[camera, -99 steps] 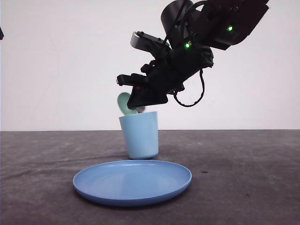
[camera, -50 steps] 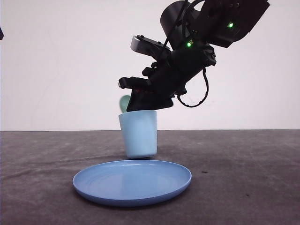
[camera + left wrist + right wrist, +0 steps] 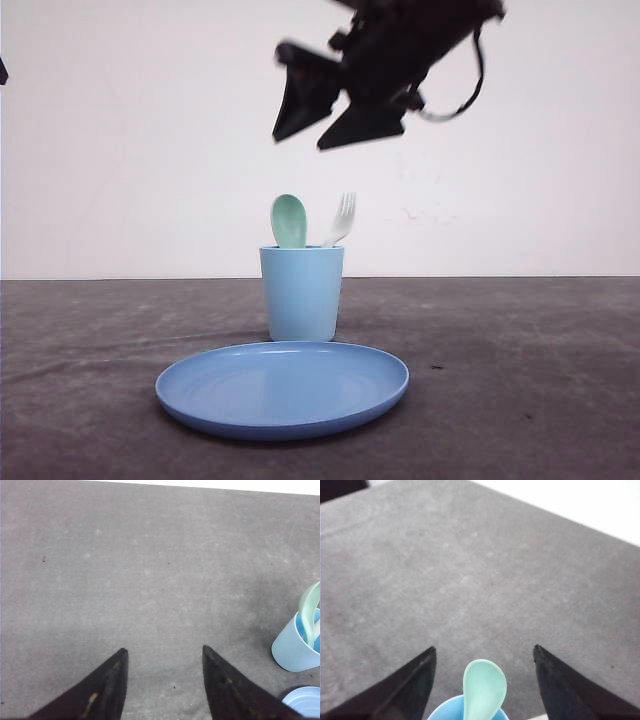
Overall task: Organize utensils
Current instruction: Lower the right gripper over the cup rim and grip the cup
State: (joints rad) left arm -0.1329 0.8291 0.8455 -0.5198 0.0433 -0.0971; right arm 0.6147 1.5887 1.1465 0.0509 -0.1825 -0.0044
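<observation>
In the front view, the mint-green spoon (image 3: 289, 220) and the white fork (image 3: 342, 217) are seen standing together in the light blue cup (image 3: 301, 293) at the centre of the frame, bowl and tines up, with the round blue plate (image 3: 282, 388) lying on the grey surface (image 3: 520, 380) just in front of the cup. The right gripper (image 3: 312, 122) is seen blurred in the upper middle of the frame, well above the cup, its fingers spread and nothing held between them. In the right wrist view the spoon bowl appears at the bottom centre, between the parted fingertips. The left gripper (image 3: 164, 652) is likewise released and empty, over bare surface, with the cup at the right edge of its view.

The sorting is judged essentially done. A risk remains that the light cup could be toppled onto the plate if it were clipped by either arm, since both utensils project above its rim and lean to one side.
</observation>
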